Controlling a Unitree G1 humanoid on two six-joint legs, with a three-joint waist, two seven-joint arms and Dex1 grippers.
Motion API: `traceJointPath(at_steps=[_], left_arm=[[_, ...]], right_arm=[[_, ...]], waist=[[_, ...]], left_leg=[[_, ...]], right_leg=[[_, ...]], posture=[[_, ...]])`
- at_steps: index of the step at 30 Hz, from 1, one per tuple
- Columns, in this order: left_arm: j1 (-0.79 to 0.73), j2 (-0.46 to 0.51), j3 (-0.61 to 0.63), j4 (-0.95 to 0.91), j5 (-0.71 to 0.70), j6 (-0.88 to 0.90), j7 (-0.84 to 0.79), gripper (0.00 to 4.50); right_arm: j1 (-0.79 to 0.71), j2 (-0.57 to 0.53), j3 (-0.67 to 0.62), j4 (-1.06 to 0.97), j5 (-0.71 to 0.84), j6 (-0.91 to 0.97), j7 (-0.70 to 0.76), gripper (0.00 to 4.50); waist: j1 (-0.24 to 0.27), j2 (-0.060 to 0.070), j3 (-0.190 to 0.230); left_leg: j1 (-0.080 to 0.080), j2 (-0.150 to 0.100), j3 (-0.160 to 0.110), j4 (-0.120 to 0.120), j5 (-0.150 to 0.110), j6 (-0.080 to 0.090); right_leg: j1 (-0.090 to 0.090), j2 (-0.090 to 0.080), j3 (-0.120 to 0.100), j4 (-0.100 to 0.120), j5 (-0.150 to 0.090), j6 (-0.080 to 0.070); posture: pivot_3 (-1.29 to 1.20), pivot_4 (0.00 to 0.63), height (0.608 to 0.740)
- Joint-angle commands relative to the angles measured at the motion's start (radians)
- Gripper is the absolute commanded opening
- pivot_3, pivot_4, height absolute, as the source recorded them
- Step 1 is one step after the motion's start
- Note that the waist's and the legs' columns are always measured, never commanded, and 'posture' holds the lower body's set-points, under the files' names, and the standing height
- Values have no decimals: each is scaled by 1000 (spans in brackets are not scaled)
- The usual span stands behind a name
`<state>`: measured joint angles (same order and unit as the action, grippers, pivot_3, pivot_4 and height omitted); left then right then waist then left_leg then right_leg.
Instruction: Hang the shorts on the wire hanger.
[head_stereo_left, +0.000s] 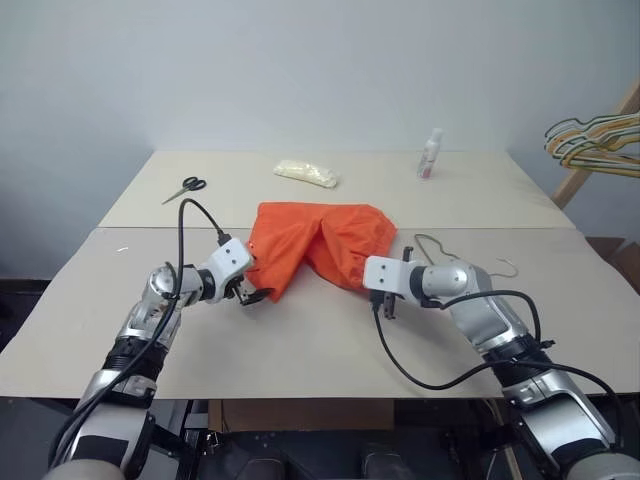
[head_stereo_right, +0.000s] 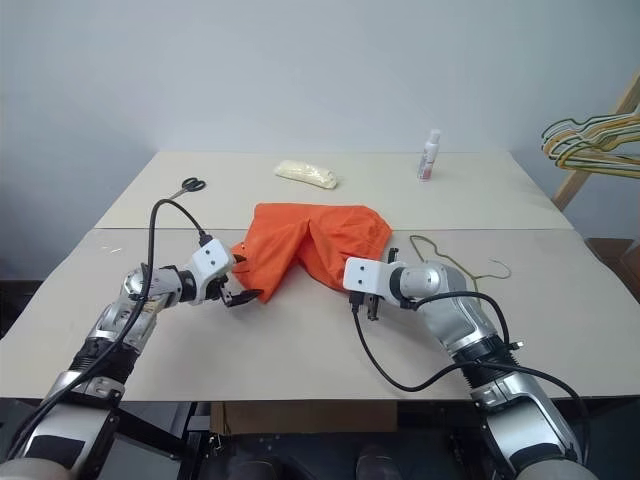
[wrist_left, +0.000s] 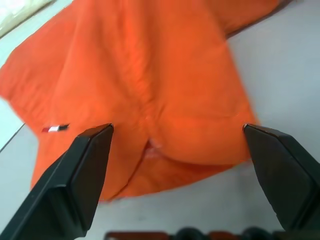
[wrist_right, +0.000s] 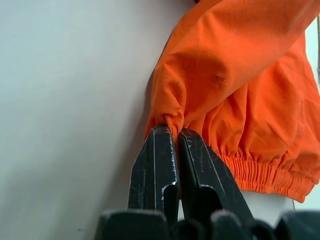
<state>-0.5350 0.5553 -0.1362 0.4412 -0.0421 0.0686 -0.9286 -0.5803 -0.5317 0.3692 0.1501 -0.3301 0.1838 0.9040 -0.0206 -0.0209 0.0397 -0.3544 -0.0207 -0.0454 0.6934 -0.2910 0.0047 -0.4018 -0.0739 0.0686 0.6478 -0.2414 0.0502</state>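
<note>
The right gripper (wrist_right: 172, 137) pinches the near edge of the orange shorts (head_stereo_left: 320, 245); the left gripper (wrist_left: 177, 150) gapes wide beside their left leg.

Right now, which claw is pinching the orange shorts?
The right claw: it is shut on the shorts near the waistband. The left claw is wide open, touching nothing.

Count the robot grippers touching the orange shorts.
1: the right gripper, shut on a fold of the shorts near the waistband. The left gripper is open just short of the leg hem.
</note>
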Motion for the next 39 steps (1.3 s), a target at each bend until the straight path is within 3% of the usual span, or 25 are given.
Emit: traceJointPath(at_steps=[1,5,13,16,27,28,33,39], left_arm=[[16,4,20,-106,-72,5,-77,4500],[4,10,-55,-5,81,-67,12,4500],[-56,-41,-62,123,143,-93,110,4500],[-53,-45,-61,137,138,-125,103,3918],[8,-2,-3,51,85,-98,77,207],[17,4,3,37,81,-95,74,28],[115,89,61,-122,17,-71,12,28],[401,318,190,-495,-186,-13,-227,28]], right_arm=[[-20,-10,-29,-32,11,6,-16,27],[-21,-6,-28,-33,11,8,-19,27],[-17,-10,-29,-40,17,6,-17,27],[-17,-14,-30,-40,16,5,-17,0],[-24,-14,-28,-17,14,-5,-24,0],[-23,-15,-28,-14,13,-7,-27,0],[-4,-31,-31,-9,-3,-28,-59,0],[85,-124,-72,-112,17,-124,-77,0]], waist=[[0,0,0],[0,0,0],[4,0,0],[4,0,0],[1,0,0],[1,0,0],[1,0,0],[-1,1,1]], left_leg=[[0,0,0,0,0,0],[1,0,0,0,0,0],[0,0,0,1,0,0],[0,0,0,1,0,0],[0,0,0,1,0,0],[0,0,0,1,0,0],[0,0,0,1,0,0],[-1,1,0,-1,0,0]], right_leg=[[0,0,0,0,0,0],[1,0,0,0,0,0],[1,0,0,0,0,0],[0,0,0,0,0,1],[0,0,0,0,0,1],[0,0,0,0,0,1],[0,0,0,0,0,1],[-2,-1,1,-1,0,0]], posture=[[-1,0,740],[-3,0,740],[-11,0,740],[-13,0,740],[3,0,740],[3,0,740],[11,0,740],[43,0,740]])
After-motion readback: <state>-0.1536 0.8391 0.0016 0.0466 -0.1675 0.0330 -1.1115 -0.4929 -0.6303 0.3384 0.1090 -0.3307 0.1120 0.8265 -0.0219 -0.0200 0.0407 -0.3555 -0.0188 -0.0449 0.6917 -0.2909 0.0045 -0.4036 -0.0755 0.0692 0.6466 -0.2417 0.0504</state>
